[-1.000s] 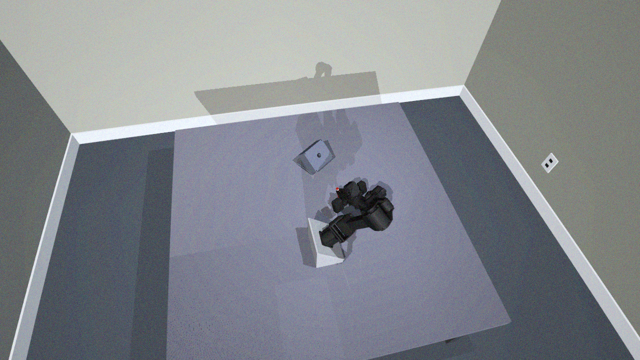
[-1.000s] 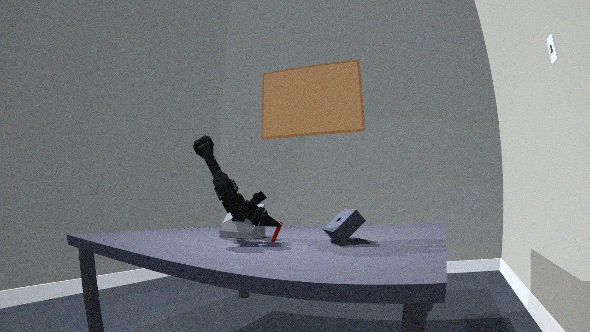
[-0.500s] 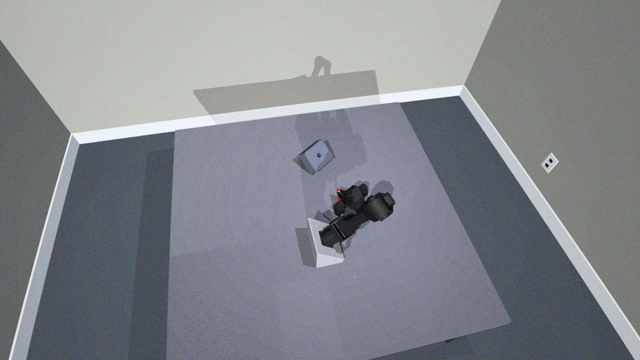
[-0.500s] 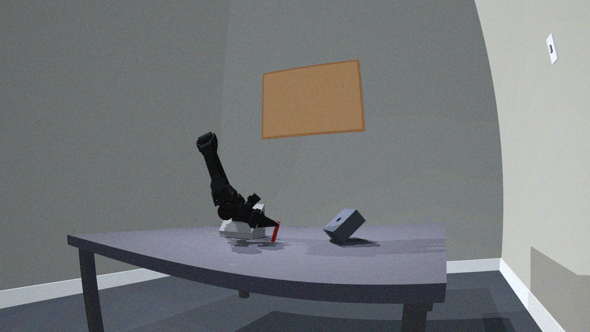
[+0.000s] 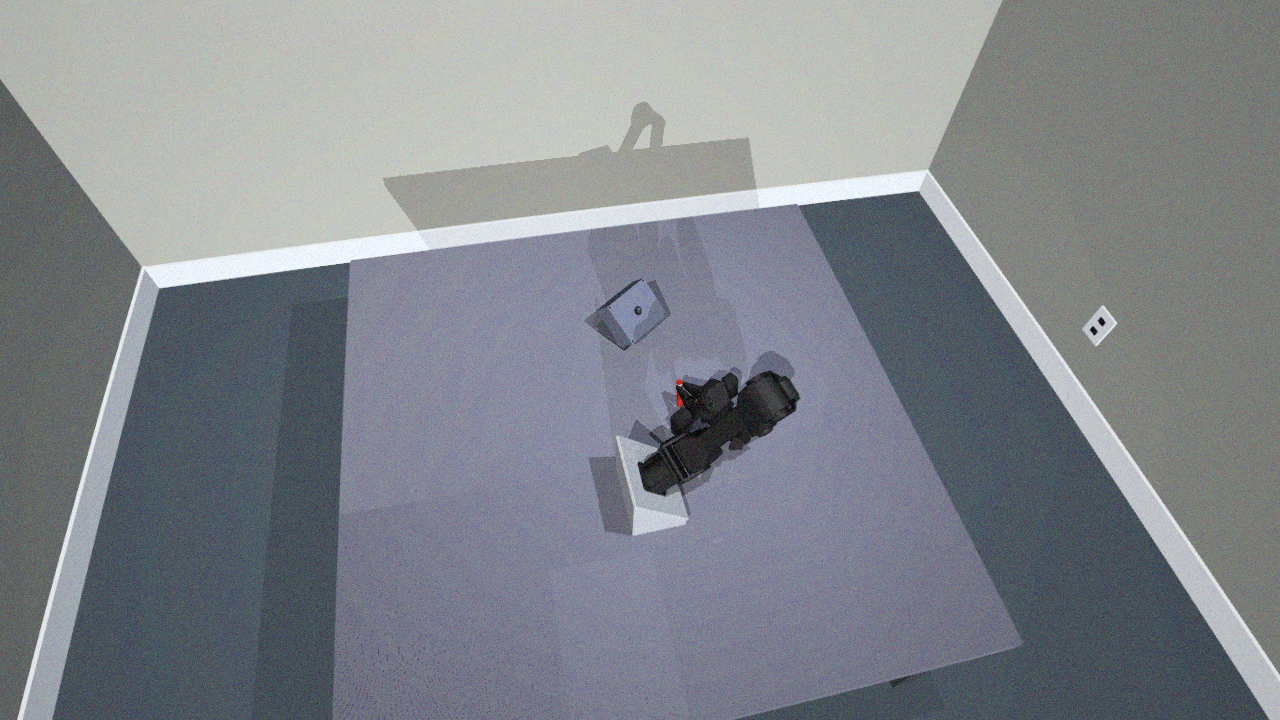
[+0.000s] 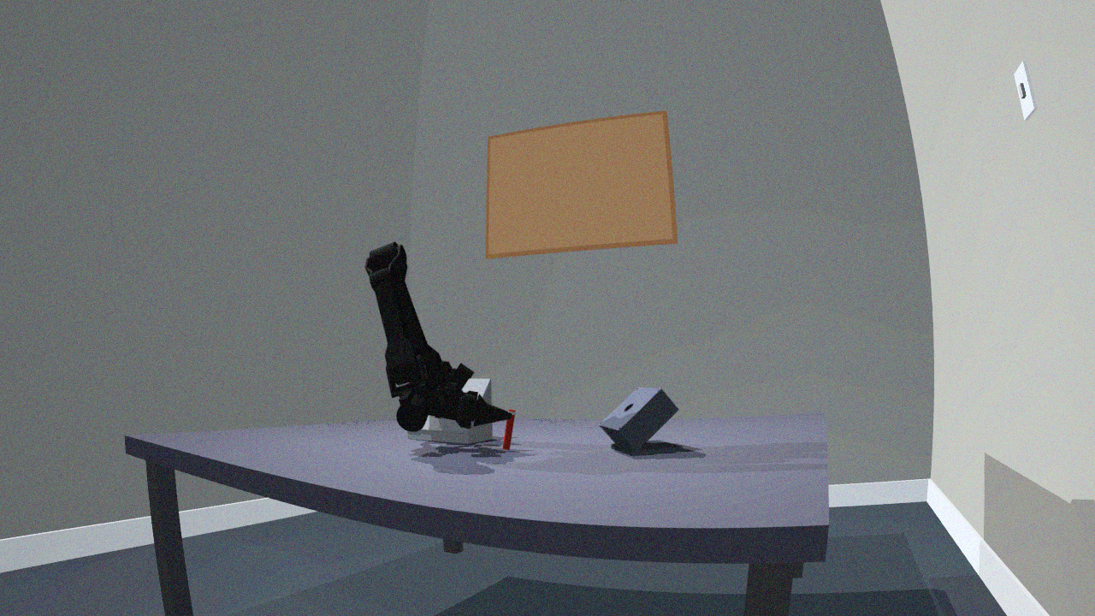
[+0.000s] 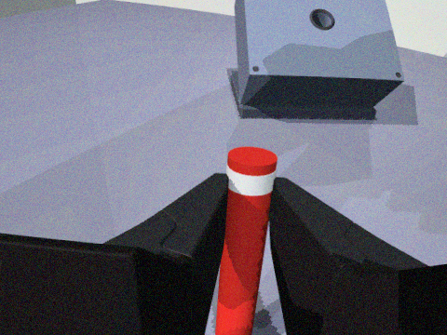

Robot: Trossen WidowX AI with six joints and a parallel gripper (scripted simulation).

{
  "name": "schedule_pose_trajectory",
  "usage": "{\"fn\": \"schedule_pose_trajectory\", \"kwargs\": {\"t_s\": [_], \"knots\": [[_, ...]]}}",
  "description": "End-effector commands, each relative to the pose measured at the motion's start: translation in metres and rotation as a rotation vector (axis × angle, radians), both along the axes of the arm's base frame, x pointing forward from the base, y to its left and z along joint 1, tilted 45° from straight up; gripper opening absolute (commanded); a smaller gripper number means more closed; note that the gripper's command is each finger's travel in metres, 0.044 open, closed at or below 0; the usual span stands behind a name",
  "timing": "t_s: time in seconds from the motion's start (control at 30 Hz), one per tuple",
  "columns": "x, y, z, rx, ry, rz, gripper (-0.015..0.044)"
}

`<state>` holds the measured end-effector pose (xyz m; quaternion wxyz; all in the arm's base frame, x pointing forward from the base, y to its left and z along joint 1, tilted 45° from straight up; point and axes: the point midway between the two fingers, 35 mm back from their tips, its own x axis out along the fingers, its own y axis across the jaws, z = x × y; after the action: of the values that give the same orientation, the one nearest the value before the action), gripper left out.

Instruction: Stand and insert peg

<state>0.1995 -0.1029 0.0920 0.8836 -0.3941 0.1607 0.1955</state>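
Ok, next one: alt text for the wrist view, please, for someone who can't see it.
A red peg with a white band near its top end is clamped upright between the gripper's two black jaws. Beyond it on the table, the sloped panel shows its single round hole.

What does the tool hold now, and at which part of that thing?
The tool holds the red peg, gripped on its upper shaft just below the white band.

Grey-lilac table (image 6: 658, 490) on dark legs, dark blue-grey floor (image 5: 205, 465), white baseboard (image 5: 537, 228), orange wall board (image 6: 580, 182), wall outlet (image 5: 1099, 325).
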Motion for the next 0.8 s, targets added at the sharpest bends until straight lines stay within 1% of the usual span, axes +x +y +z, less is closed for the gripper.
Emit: {"fn": "schedule_pose_trajectory", "kwargs": {"t_s": [0.0, 0.77], "knots": [[-0.0001, -0.0009, 0.0021, 0.0, -0.011, 0.007, 0.005], [-0.0018, -0.004, -0.0009, 0.002, -0.002, -0.005, 0.005]]}}
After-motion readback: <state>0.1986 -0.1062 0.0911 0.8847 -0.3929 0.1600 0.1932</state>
